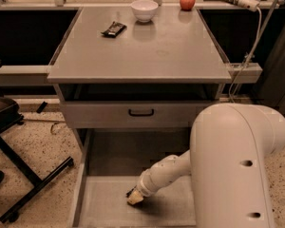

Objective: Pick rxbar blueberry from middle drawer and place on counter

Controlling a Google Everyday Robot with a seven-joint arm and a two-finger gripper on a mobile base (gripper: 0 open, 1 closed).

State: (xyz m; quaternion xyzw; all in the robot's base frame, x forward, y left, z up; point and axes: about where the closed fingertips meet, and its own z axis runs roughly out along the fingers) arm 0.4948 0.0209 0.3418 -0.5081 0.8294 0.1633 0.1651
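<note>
Grey floor of middle drawer (104, 208) beneath the pincer (135, 197), its state unclear; dark bar (114, 29) on counter (171, 51), lettering unreadable

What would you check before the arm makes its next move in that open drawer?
1. The middle drawer pulled out: ok.
2. The tool low inside the drawer, at its floor: ok.
3. The rxbar blueberry caught by the tool: cannot tell, the bar is not plainly in sight.
4. A bare stretch of the counter nearer than the white bowl, the apple and the dark bar: ok.
</note>
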